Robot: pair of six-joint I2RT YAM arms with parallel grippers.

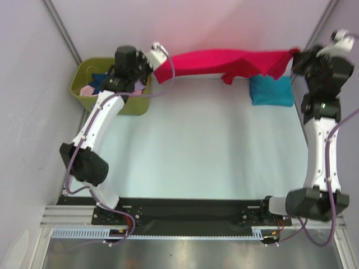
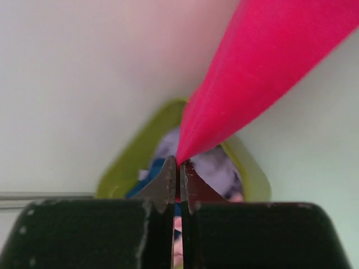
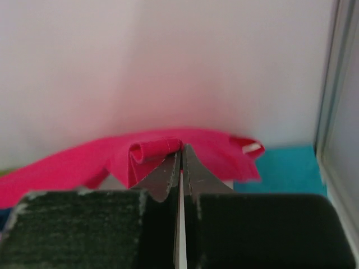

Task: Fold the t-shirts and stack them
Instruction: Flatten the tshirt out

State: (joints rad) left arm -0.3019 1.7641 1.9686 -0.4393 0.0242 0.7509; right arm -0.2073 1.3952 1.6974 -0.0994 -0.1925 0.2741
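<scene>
A bright red t-shirt (image 1: 224, 61) hangs stretched in the air along the far edge of the table, between both grippers. My left gripper (image 1: 156, 58) is shut on its left end; the left wrist view shows the red cloth (image 2: 252, 67) pinched at the fingertips. My right gripper (image 1: 296, 56) is shut on its right end; the right wrist view shows a rolled red edge (image 3: 151, 151) at the tips. A folded teal t-shirt (image 1: 271, 91) lies on the table at the far right, under the red one; it also shows in the right wrist view (image 3: 286, 168).
An olive-green bin (image 1: 90, 98) stands at the far left, with navy, pink and lavender cloth (image 1: 98, 83) in it; it shows under my left gripper in the left wrist view (image 2: 126, 162). Walls close the back and both sides.
</scene>
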